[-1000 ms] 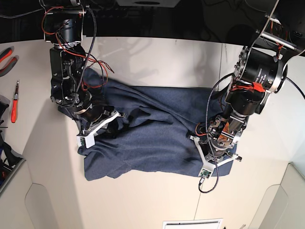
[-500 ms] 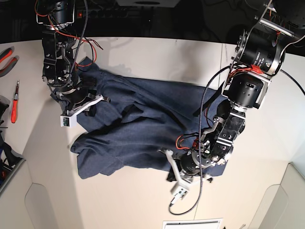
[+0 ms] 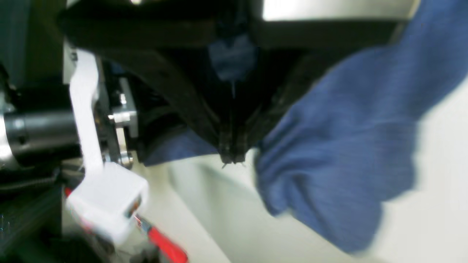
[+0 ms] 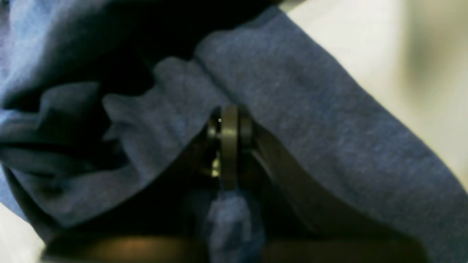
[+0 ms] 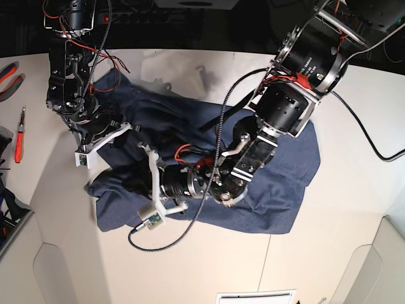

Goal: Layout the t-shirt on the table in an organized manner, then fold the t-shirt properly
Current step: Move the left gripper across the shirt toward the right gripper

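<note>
The navy-blue t-shirt [image 5: 285, 171] lies rumpled across the white table [image 5: 209, 266], with no lettering showing. My left gripper [image 5: 142, 185] has reached across to the shirt's left part. In the left wrist view its jaws [image 3: 232, 155] are pressed together well above the table, blue cloth [image 3: 232, 60] is pinched deeper between them, and the t-shirt [image 3: 347, 146] hangs beside. My right gripper [image 5: 104, 132] sits at the shirt's far-left corner. In the right wrist view it [image 4: 229, 122] is shut on a fold of the t-shirt [image 4: 310, 120].
Red-handled pliers [image 5: 7, 76] and a red screwdriver [image 5: 19, 142] lie on the table's left edge. A white sheet [image 5: 256, 296] sits at the front edge. The table's rounded front corners and seam lines show near the front. The two wrists are close together.
My left arm has swept from the shirt's right side across to its left. My right gripper has pulled its corner back toward the far left.
</note>
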